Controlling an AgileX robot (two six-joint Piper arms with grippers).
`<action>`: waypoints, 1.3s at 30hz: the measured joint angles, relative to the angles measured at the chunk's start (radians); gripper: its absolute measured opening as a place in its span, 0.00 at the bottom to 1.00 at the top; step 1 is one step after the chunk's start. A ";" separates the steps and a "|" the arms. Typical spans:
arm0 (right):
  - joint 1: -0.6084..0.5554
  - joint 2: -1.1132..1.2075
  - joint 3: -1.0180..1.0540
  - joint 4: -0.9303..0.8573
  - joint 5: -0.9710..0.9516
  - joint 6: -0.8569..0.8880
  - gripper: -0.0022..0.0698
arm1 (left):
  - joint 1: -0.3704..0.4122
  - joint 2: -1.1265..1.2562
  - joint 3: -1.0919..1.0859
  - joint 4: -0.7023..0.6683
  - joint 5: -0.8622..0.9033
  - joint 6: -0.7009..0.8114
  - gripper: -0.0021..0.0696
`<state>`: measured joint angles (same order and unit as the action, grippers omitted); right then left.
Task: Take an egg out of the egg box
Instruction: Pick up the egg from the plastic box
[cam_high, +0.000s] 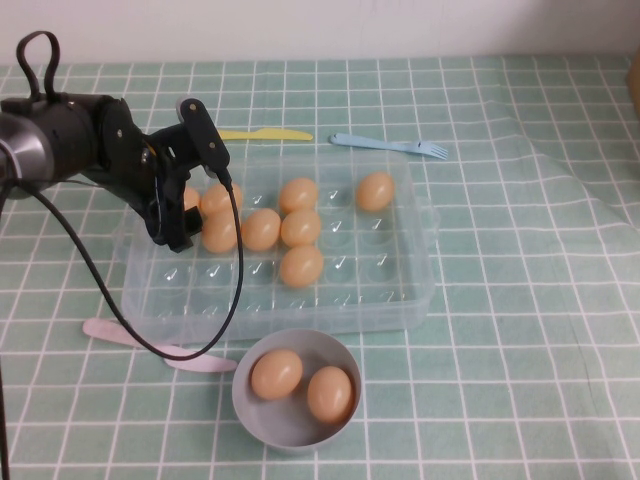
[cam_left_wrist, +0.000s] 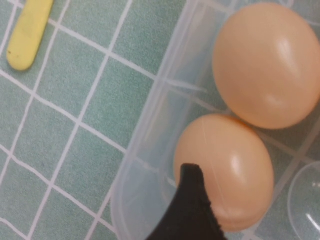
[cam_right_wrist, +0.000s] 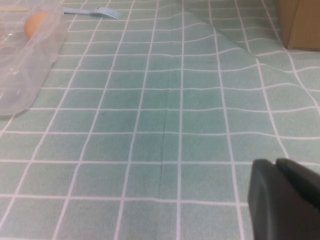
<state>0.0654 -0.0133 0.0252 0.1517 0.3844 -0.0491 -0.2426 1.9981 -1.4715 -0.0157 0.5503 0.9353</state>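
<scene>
The left gripper (cam_high: 178, 215) is held low over the left end of the egg box (cam_high: 420, 290), its jaws spread wide and nothing yet gripped. In the left wrist view one black fingertip (cam_left_wrist: 192, 210) is seen lying against the egg (cam_left_wrist: 225, 172) nearest the box's corner, with a second egg (cam_left_wrist: 267, 65) seated in the next slot just beside it. The wide spread is judged to be kept so that the fingers can be passed down either side of the egg before being closed.

Eight eggs are counted in the box, clustered toward its left and middle. A grey bowl (cam_high: 250, 405) is set just in front of the box, close enough for a short carry, and two eggs are already held in it.

The right gripper (cam_right_wrist: 285, 200) is parked well to the right of the box above bare tablecloth (cam_right_wrist: 165, 125); its fingers are shut.
</scene>
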 joint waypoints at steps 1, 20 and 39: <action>0.000 0.000 0.000 0.000 0.000 0.000 0.01 | 0.000 0.000 0.000 0.000 0.000 0.000 0.74; 0.000 0.000 0.000 0.000 0.000 0.000 0.01 | 0.000 0.004 0.000 0.000 -0.002 -0.042 0.74; 0.000 0.000 0.000 0.000 0.000 0.000 0.01 | 0.008 0.017 0.000 0.008 -0.018 -0.045 0.67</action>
<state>0.0654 -0.0133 0.0252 0.1517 0.3844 -0.0491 -0.2343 2.0151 -1.4715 -0.0082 0.5325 0.8906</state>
